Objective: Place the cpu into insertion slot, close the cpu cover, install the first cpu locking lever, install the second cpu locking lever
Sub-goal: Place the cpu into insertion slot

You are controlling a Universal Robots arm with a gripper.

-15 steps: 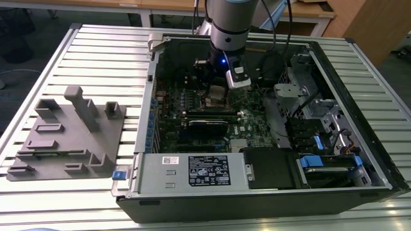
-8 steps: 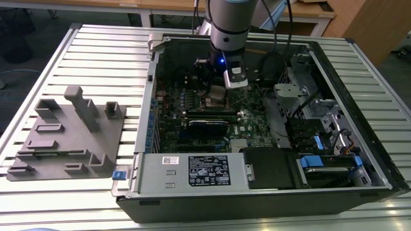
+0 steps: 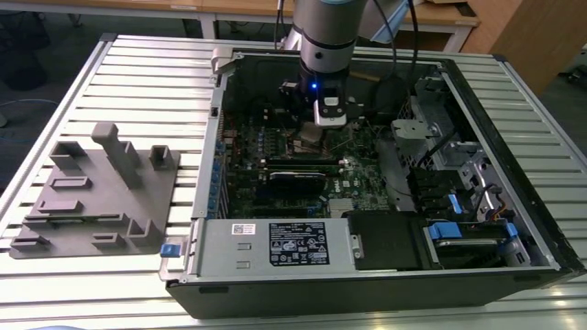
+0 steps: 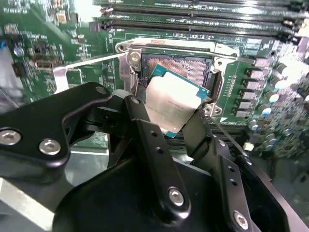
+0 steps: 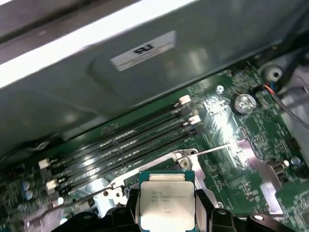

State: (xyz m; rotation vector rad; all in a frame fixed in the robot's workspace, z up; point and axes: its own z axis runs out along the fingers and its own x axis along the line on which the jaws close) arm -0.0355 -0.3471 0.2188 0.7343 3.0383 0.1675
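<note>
step: placing | jaws clamped on cpu [image 4: 171,101] | insertion slot [image 4: 192,67] just beyond jaws, uncovered | chip skewed; seating likely needs squaring, levelling

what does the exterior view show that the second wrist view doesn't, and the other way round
Exterior view, not the second wrist view: the whole computer case on the slatted table, a grey fixture block at the exterior view's left, the arm.
Second wrist view, not the exterior: the cpu held tilted in the claw over the insertion slot's bare coppery centre.
Both: the green motherboard and its memory slots.
</note>
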